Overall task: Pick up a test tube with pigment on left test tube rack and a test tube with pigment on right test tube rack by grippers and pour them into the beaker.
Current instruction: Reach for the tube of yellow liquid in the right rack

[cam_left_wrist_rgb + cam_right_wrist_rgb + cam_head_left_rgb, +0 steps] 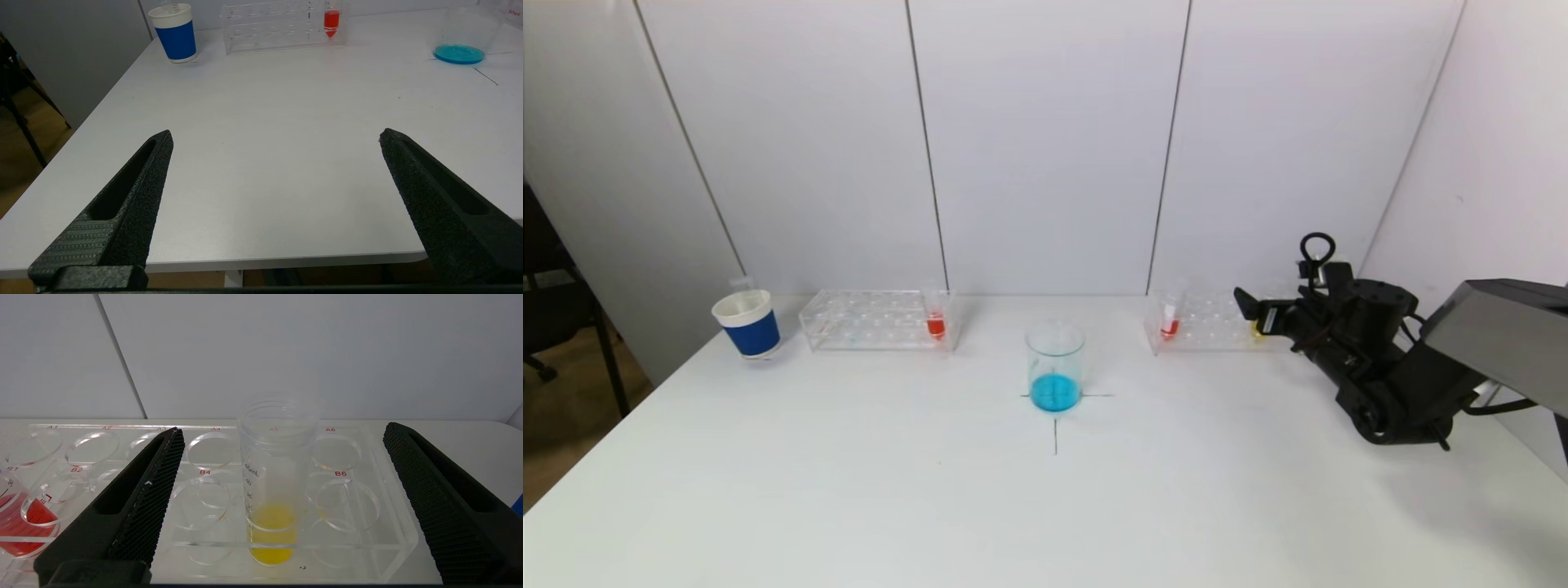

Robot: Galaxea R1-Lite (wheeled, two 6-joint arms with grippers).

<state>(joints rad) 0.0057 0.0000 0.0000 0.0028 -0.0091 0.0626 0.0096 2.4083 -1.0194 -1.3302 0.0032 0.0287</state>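
The glass beaker [1054, 367] with blue liquid stands mid-table. The clear left rack [878, 320] holds a tube of red pigment [935, 324] at its right end; both show in the left wrist view, rack [278, 28] and tube [331, 22]. The clear right rack [1201, 322] holds a red tube [1170, 321] and a yellow tube [1258, 328]. My right gripper [1252, 314] is open at the rack's right end, its jaws wide on either side of the yellow tube [273, 490], not touching it. My left gripper [276, 136] is open and empty over the table's near left edge.
A blue and white paper cup [747, 323] stands left of the left rack. A black cross mark [1055, 420] lies under the beaker. Wall panels close the back and right. A dark chair [556, 302] stands off the table's left side.
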